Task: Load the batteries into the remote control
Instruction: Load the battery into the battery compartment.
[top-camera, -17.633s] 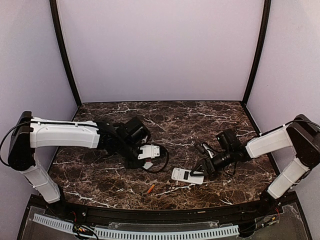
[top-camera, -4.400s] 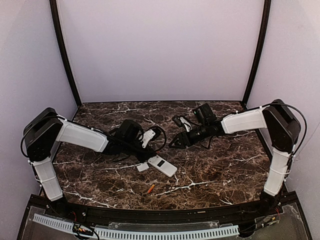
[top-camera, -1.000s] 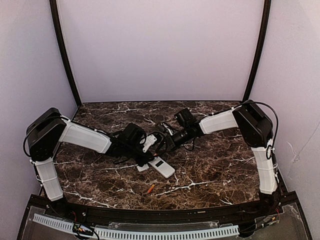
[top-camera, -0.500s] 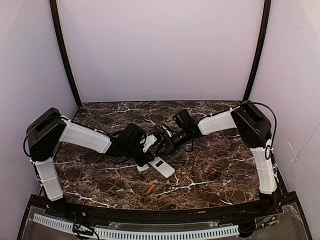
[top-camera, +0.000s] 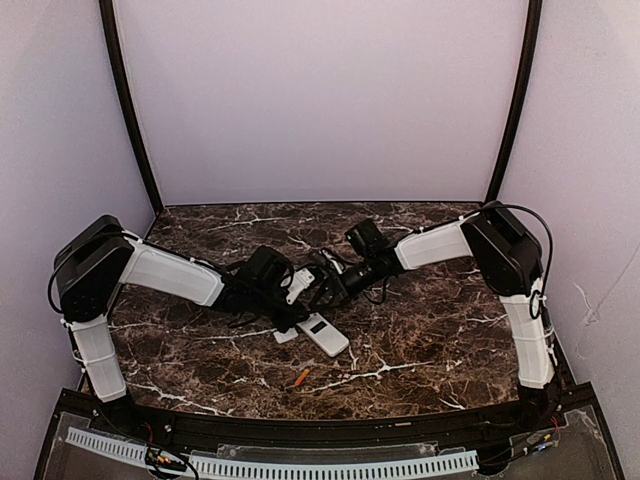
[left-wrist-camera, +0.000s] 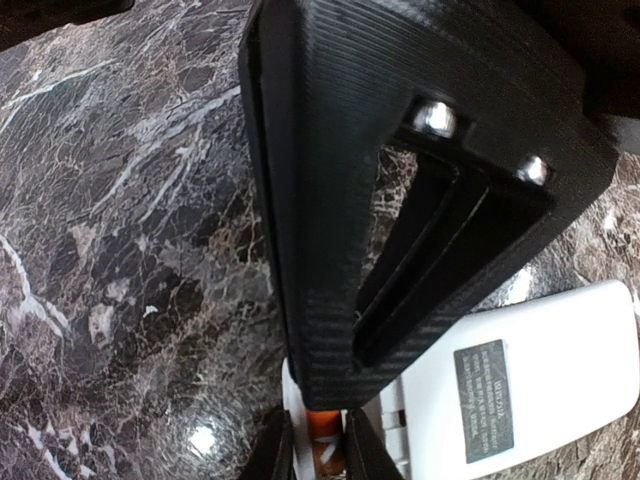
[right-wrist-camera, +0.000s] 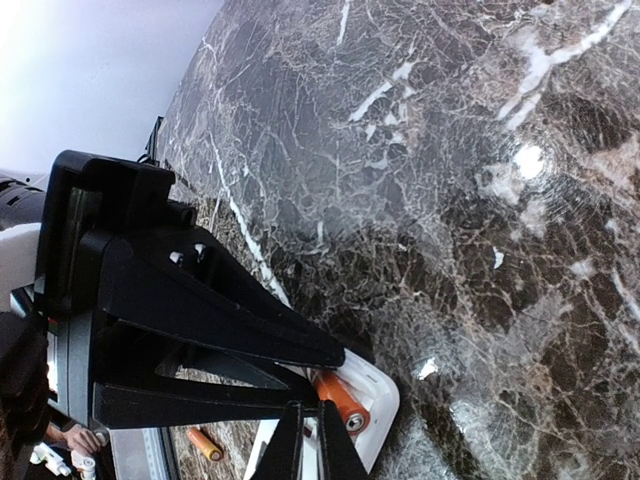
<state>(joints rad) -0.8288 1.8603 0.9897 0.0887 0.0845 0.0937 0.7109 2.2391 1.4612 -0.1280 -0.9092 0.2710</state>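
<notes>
Remote control (top-camera: 326, 338) back-up at centre of desk (top-camera: 430, 330), looks light and slick so pin its body; one battery (right-wrist-camera: 340, 400) in its far-left bay, second battery (top-camera: 300, 377) loose nearer, probably rigid and roll-prone, pinch mid-barrel; right gripper (right-wrist-camera: 310, 428) jaws closed, empty; left gripper (top-camera: 297, 318) jaws narrow, can't tell what they hold.

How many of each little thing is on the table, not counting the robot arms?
Batteries: 2
Remote control: 1
White cover plate: 1
Total: 4
</notes>
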